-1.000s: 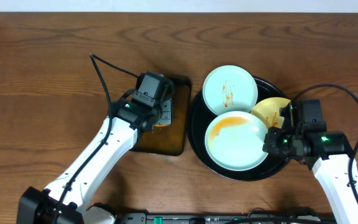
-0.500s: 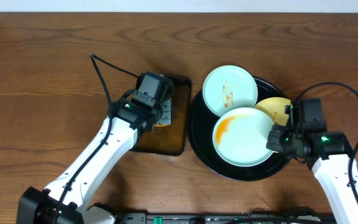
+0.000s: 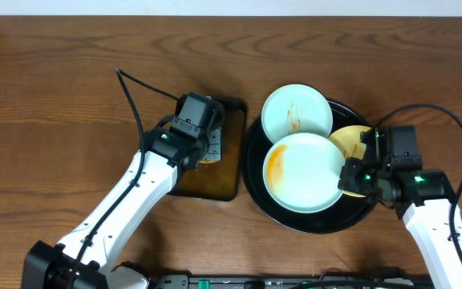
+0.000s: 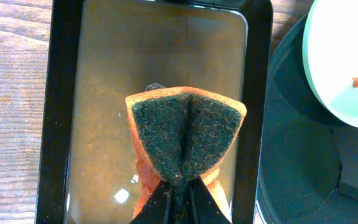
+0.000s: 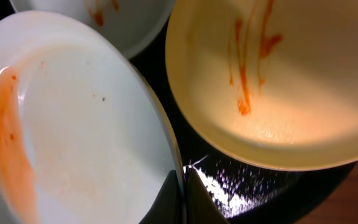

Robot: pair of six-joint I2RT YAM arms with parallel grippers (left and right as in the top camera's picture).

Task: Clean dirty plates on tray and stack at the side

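The black round tray (image 3: 255,140) holds three plates. My right gripper (image 3: 350,178) is shut on the right rim of the large mint-white plate (image 3: 301,172), which has an orange smear on its left side and is tilted up above the tray; in the right wrist view the fingers (image 5: 182,186) pinch its edge (image 5: 73,124). A smaller mint-white plate (image 3: 297,114) with red streaks lies at the tray's back. A pale yellow plate (image 3: 351,140) with red streaks (image 5: 260,74) lies at the right. My left gripper (image 3: 207,148) is shut on an orange sponge with a dark scrub face (image 4: 185,134).
A rectangular dark brown tray (image 3: 223,181) lies left of the black tray, under the sponge; it fills the left wrist view (image 4: 61,93). A black cable (image 3: 139,88) attached to the left arm loops above it. Bare wooden table lies to the left and back.
The large mint-white plate, held by my right gripper, shifted right and then back left and turned, its smear now at the left edge. The left arm has not moved.
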